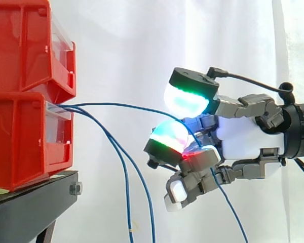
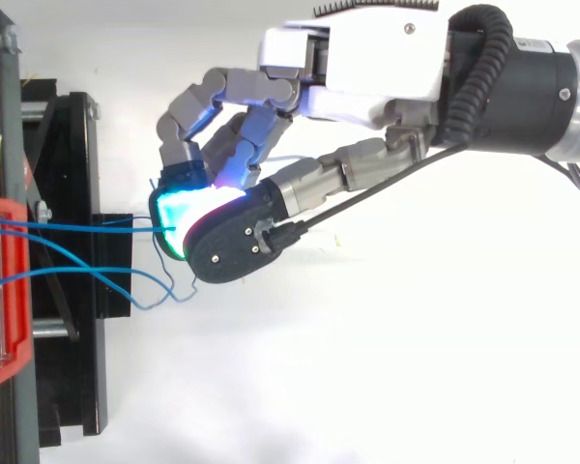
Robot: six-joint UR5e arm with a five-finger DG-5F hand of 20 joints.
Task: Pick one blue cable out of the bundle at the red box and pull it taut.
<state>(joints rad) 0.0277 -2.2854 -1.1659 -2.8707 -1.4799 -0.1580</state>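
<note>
Right of the red box [image 1: 30, 136], one blue cable [image 1: 121, 104] arcs into the hand [image 1: 248, 139], seemingly pinched between curled pads [image 1: 168, 135]. Thin, light, limp, slick: needs a firm pinch mid-pad.

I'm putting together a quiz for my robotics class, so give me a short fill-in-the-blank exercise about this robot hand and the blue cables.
1. The blue cables come out of the ___ of the two stacked red bins.
2. The robot hand pinches ___ blue cable, while the rest hang loose.
3. The bins rest on a ___ stand.
Missing words: lower; one; black.
</note>
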